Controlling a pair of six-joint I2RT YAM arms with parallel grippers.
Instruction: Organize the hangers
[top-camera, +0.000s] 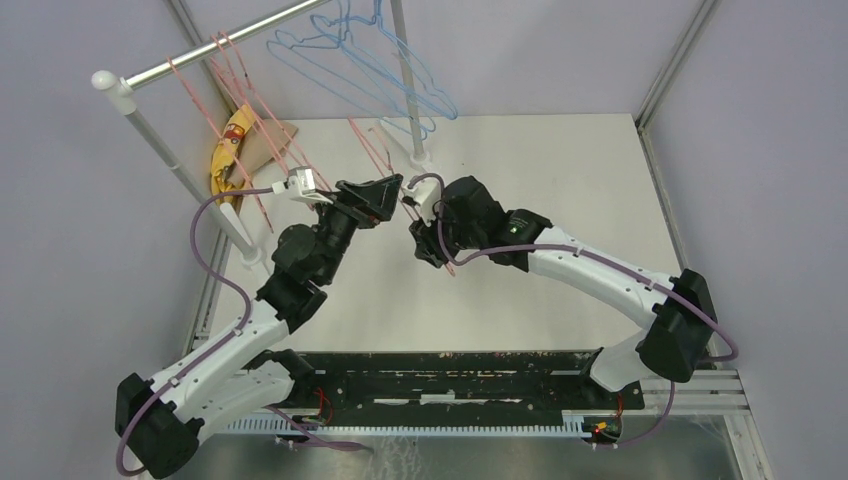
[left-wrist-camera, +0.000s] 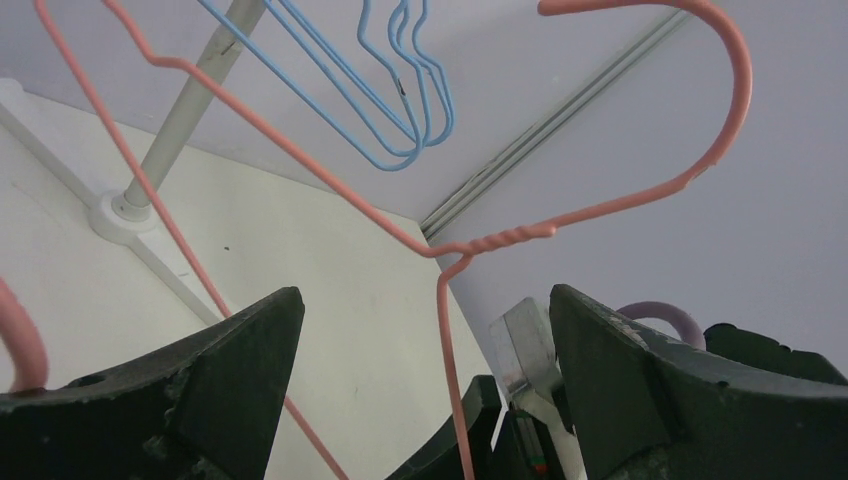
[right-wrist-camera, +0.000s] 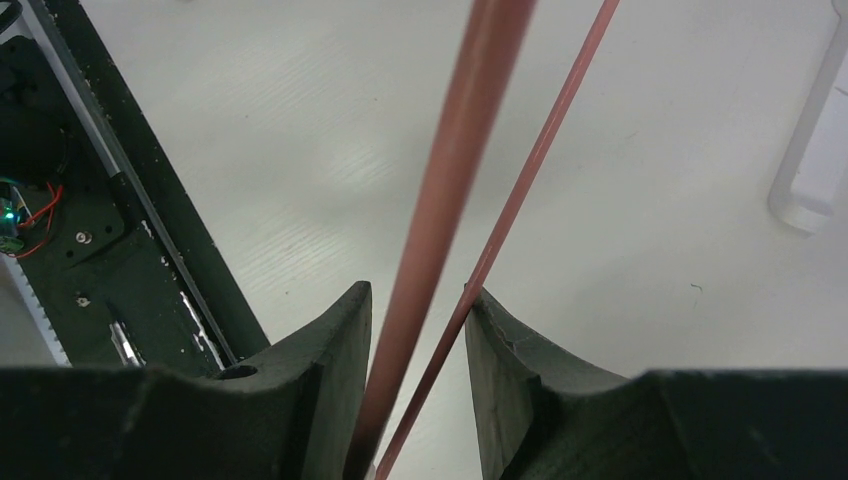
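Two jaws clamped tight on the right gripper (right-wrist-camera: 418, 300), pinching a thin pink-red wire hanger (right-wrist-camera: 441, 200); left gripper (left-wrist-camera: 425, 300) gapes wide, jaws either side of that hanger's twisted neck

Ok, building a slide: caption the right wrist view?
Right hand gripping two wires of a pink-red hanger above the white table.

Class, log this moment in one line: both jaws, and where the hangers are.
right jaws: shut on pink hanger | left jaws: open, its neck between them | rail: pink hangers left, blue hangers right
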